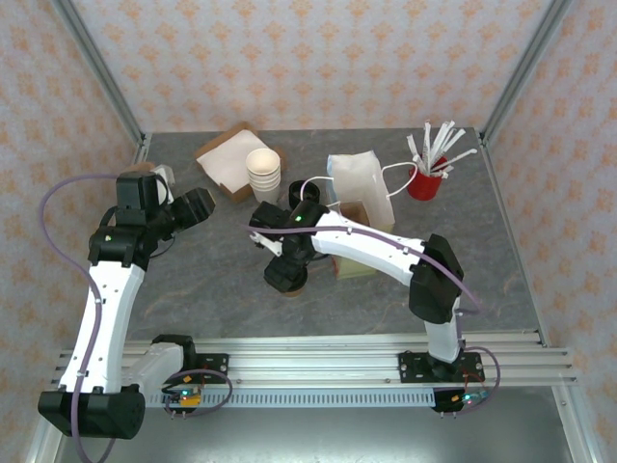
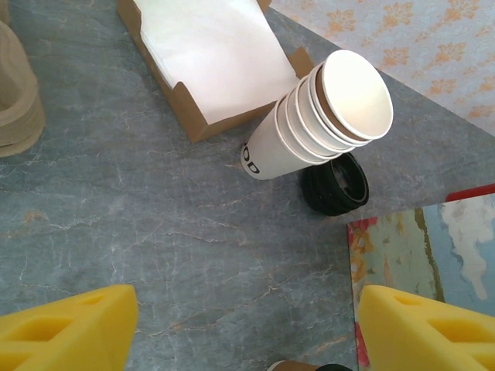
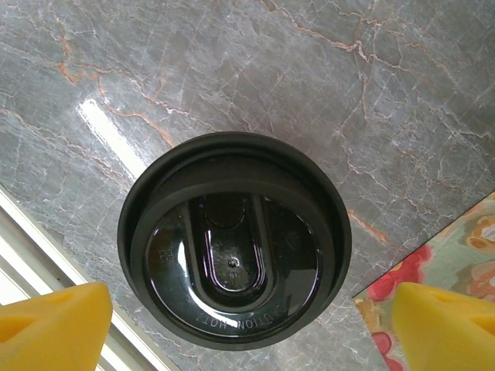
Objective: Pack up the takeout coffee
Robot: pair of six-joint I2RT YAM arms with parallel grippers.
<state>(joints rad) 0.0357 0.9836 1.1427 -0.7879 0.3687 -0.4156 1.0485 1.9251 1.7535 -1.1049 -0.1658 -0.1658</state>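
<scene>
The takeout coffee point(image 3: 234, 239) stands upright on the grey marble table, and the right wrist view looks straight down on its round black lid. My right gripper point(image 3: 247, 328) hangs open just above it, one yellow fingertip point(image 3: 54, 328) on each side of the lid and neither touching it. From above, that gripper point(image 1: 285, 275) covers the cup at the table's middle. My left gripper point(image 2: 247, 332) is open over bare table with nothing between its fingers point(image 2: 66, 328). It sits at the left of the table point(image 1: 202, 204).
A white paper bag point(image 1: 362, 188) stands behind the right arm. A stack of lidless cups point(image 2: 325, 116) rests beside loose black lids point(image 2: 334, 184) and a cardboard box of napkins point(image 2: 209, 54). A red cup of straws point(image 1: 424, 181) is back right. The paper bag has a flowered side.
</scene>
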